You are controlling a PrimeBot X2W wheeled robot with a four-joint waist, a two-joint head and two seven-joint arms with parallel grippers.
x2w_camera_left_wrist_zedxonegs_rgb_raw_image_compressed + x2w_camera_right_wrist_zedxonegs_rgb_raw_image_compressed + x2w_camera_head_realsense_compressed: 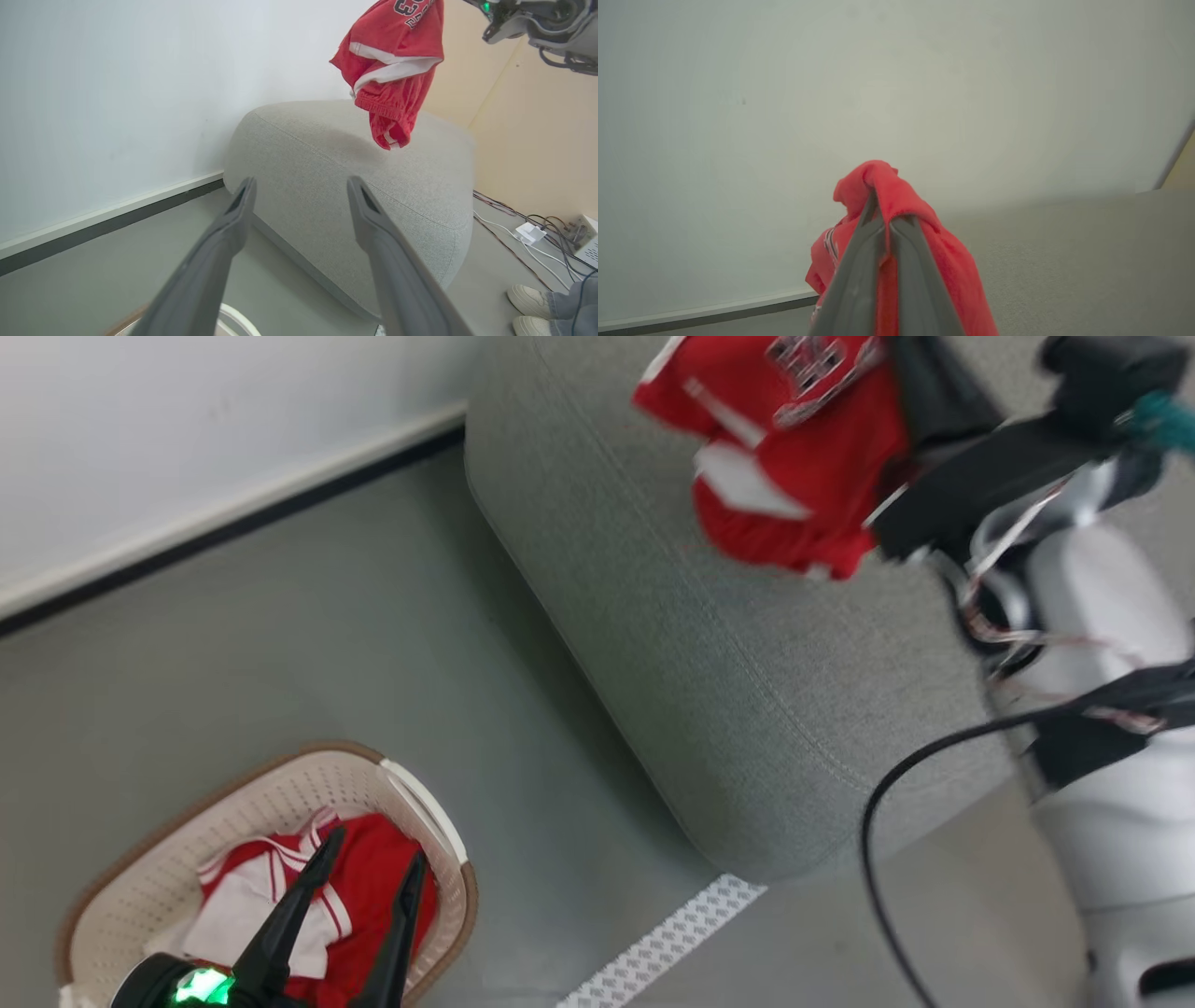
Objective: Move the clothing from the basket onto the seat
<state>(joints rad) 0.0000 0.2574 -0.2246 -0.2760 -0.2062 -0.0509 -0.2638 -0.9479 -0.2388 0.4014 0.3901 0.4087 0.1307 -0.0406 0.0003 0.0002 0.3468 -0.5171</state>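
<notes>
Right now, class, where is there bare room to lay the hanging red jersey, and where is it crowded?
The seat is bare beneath the held jersey, from wall side to rounded front edge. The floor between seat and basket is open. Crowded: the basket, more clothing under the open left gripper.

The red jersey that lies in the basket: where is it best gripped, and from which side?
I would grip the bunched red fold at the heap's middle, coming down from above: the basket walls close off every side, and the open left gripper hangs over it.

Test room: sofa (327,186), loose cables (555,222)
</notes>
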